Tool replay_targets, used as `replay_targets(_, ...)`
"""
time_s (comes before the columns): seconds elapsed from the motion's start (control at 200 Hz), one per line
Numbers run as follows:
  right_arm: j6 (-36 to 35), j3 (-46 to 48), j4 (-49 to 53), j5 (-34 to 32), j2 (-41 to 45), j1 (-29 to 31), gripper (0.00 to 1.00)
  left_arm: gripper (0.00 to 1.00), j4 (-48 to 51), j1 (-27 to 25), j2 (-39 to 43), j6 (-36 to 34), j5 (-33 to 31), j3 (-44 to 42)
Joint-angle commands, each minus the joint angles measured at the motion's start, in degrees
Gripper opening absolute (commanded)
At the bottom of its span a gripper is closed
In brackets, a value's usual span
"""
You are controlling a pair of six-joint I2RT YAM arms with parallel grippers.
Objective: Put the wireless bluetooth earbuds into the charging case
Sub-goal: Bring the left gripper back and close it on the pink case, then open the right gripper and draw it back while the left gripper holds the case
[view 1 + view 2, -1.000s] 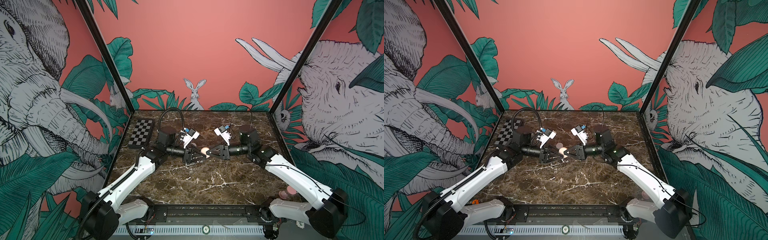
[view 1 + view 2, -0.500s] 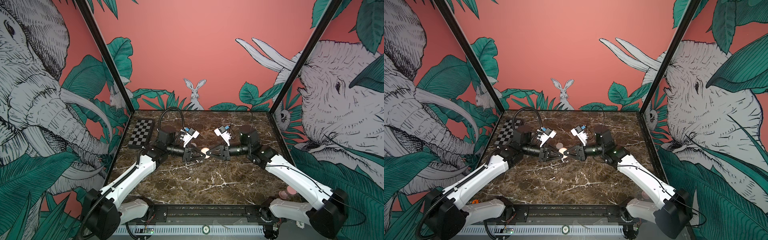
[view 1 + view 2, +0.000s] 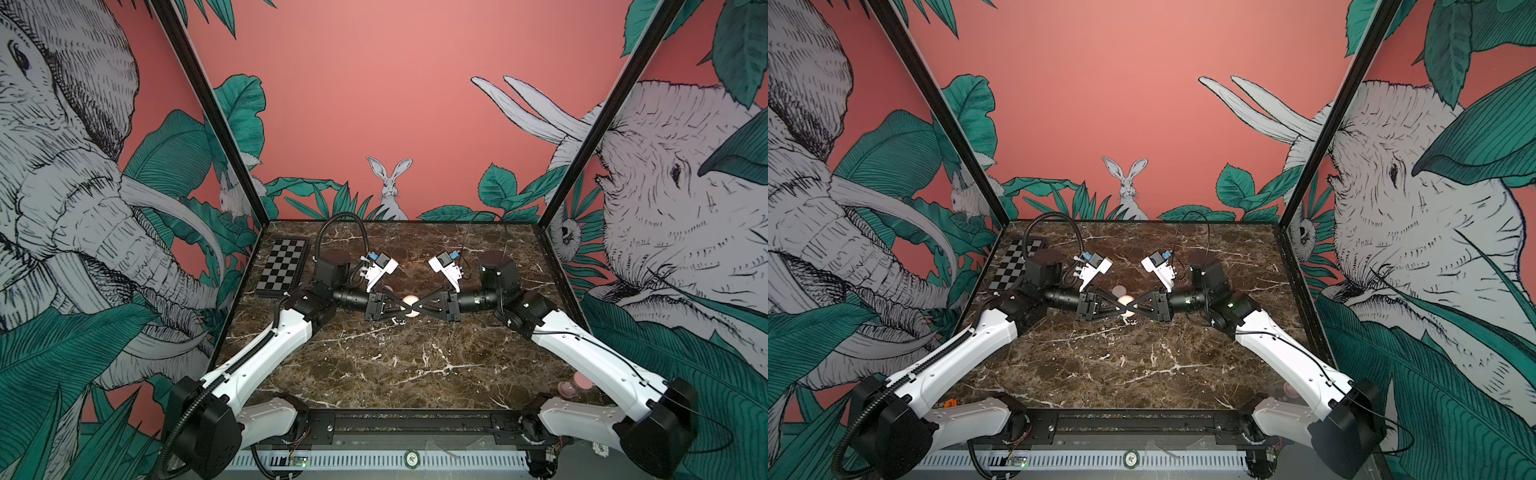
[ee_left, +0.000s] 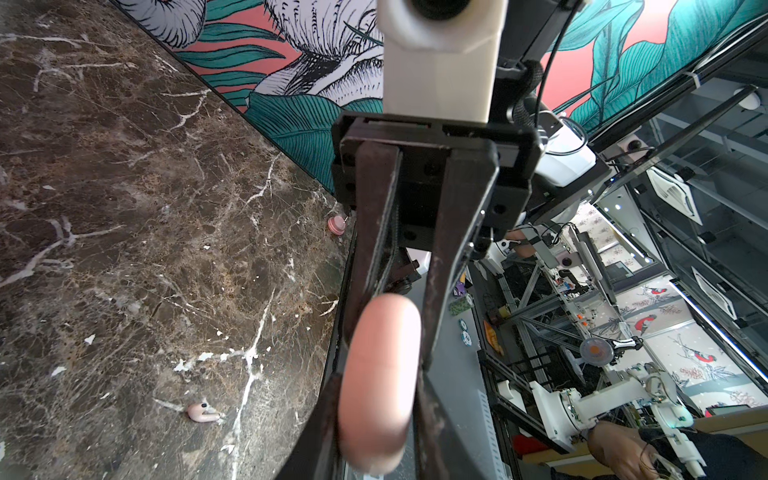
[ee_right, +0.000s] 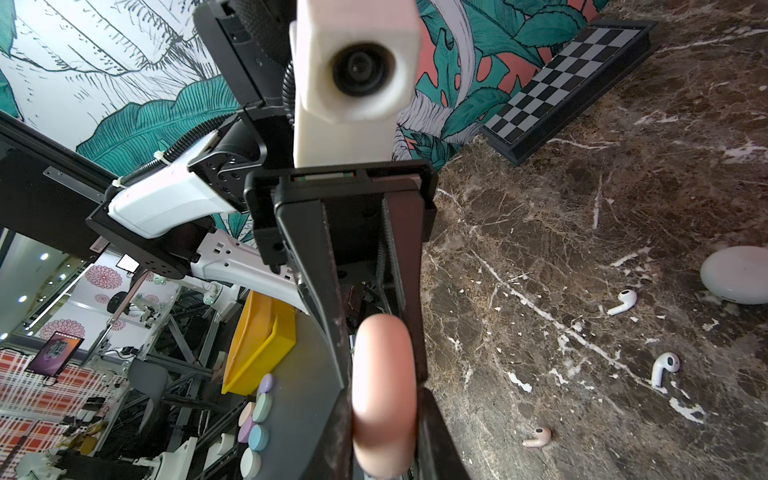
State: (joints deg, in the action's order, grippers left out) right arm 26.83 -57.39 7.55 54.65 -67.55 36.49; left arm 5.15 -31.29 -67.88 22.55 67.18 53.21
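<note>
A pink round charging case [image 3: 409,300] [image 3: 1124,300] hangs above the middle of the marble table, gripped from both sides. My left gripper [image 3: 410,309] [image 4: 376,399] is shut on the case [image 4: 382,332]. From the opposite side, my right gripper [image 3: 416,308] [image 5: 384,415] is shut on the same case [image 5: 384,353]. The case looks closed. A pink earbud [image 4: 202,411] [image 5: 538,437] lies on the table below. Two white earbuds [image 5: 622,301] [image 5: 665,368] lie further off, apart from both grippers.
A white round case [image 5: 735,280] [image 3: 1119,289] sits on the table behind the grippers. A chessboard [image 3: 284,268] lies at the back left. Another small pink case [image 4: 336,224] [image 3: 567,388] rests near the front right edge.
My left gripper's jaws have narrowed onto the pink case that the right gripper holds. Both arms stay almost in place.
</note>
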Motion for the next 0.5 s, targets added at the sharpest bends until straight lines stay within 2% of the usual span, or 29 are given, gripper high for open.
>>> replay_targets(0.0,-0.48,0.52,-0.18,-1.35,0.37,1.24,0.0,0.25,-4.79,-0.35,1.21,0.64,1.16,1.72)
replay_targets(0.075,-0.31,0.52,-0.58,-0.71,0.15,1.28,0.0,0.19,-5.0,-0.35,1.17,0.68,1.11,1.63)
replay_targets(0.13,-0.43,0.5,-0.52,-0.4,-0.03,1.3,0.0,0.08,-5.74,-0.36,1.11,1.22,1.3,1.63)
replay_targets(0.16,-0.38,0.53,-0.63,-0.19,-0.04,1.39,0.09,0.0,-5.94,-0.39,1.06,1.48,1.33,1.71)
replay_targets(0.22,-0.47,0.52,-0.47,-0.66,0.25,1.39,0.36,0.0,-5.57,-0.33,0.99,1.16,1.14,2.06)
replay_targets(0.275,-1.24,0.52,0.52,-2.0,1.06,1.39,0.53,0.0,-3.88,-0.36,1.12,-0.29,-0.28,2.61)
replay_targets(0.385,-3.05,0.27,2.99,-6.36,3.39,1.39,0.73,0.0,0.9,-0.31,2.06,-4.15,-5.68,2.83)
replay_targets(0.495,-4.81,0.74,4.23,-11.03,6.73,1.26,0.81,0.0,1.0,-0.23,4.23,-5.36,-14.26,0.42)
